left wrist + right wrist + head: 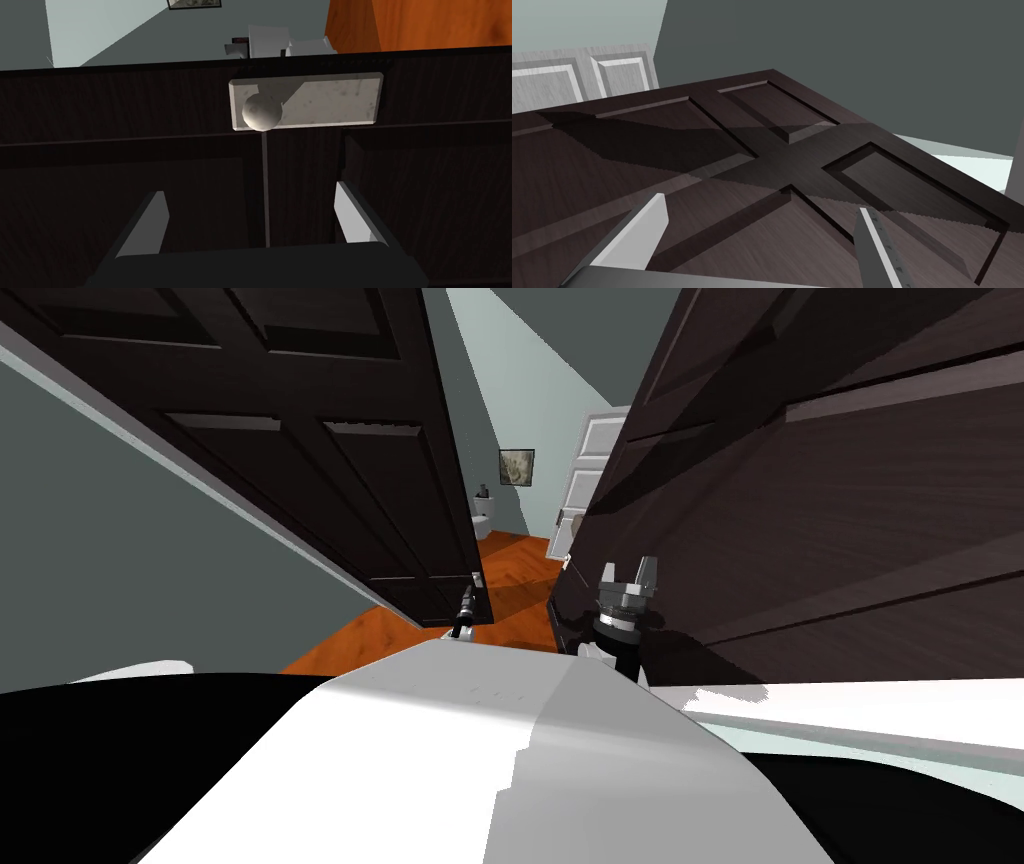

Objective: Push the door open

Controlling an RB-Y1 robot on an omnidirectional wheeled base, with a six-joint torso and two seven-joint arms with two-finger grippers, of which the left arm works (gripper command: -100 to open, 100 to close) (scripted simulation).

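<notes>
Dim overall; a jagged-edged shadow (637, 145) crosses the dark door (892, 185); head view's edges splay.

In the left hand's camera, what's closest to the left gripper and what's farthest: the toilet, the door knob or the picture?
1. Door knob, on the dark door just ahead of the left gripper.
2. Toilet, past the door's edge.
3. Picture, hanging farther back still.

The orange wooden floor (515, 573) carries a white toilet (483, 516) at its far end; nearer than the toilet it shows as a narrow strip between the dark left door (330, 458) and the dark right door (800, 488); a white door (592, 478) stands right of the toilet.
</notes>
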